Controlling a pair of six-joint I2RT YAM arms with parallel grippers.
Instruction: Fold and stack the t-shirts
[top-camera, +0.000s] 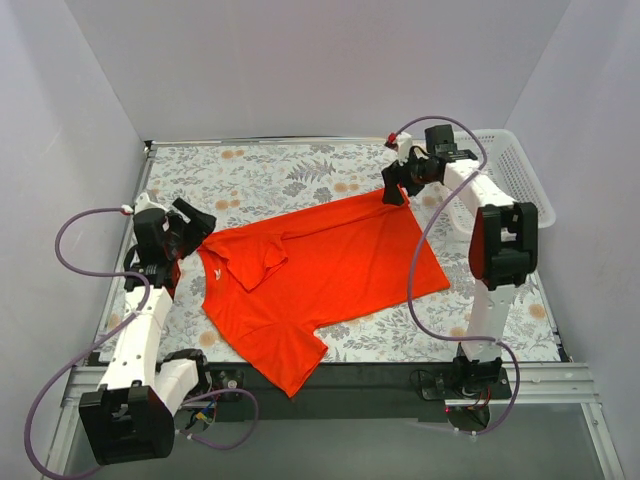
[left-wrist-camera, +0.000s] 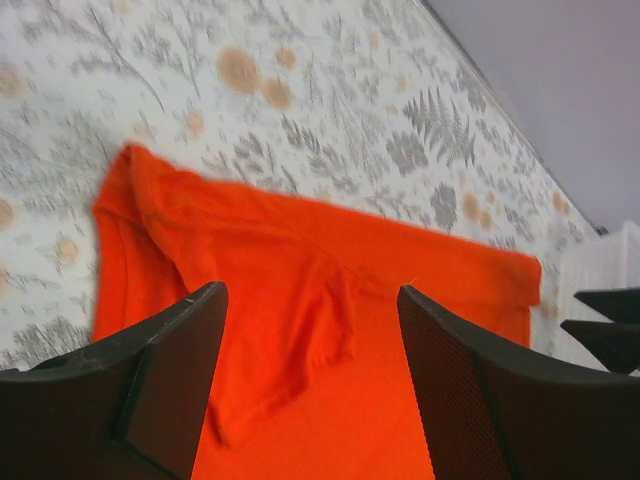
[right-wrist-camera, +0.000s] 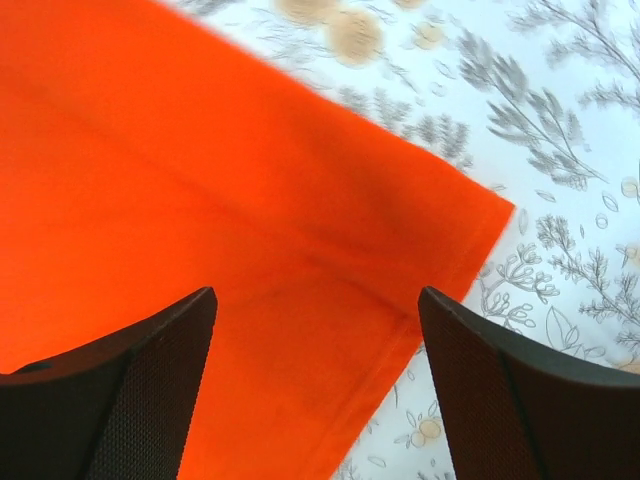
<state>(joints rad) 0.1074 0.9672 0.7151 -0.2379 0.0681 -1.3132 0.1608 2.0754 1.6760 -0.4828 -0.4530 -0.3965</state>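
t-shirt (top-camera: 330, 270) lies spread, seemingly mostly flat

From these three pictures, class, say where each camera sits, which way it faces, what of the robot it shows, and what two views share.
Top external: high behind the bases, facing down over the table; shows left arm, right arm, t-shirt.
Left wrist: beside the collar end, facing along the t-shirt toward the far hem corner; own open jaws at bottom.
Right wrist: above that hem corner, facing down; own open jaws at bottom.
Shared: both wrist views show that hem corner.
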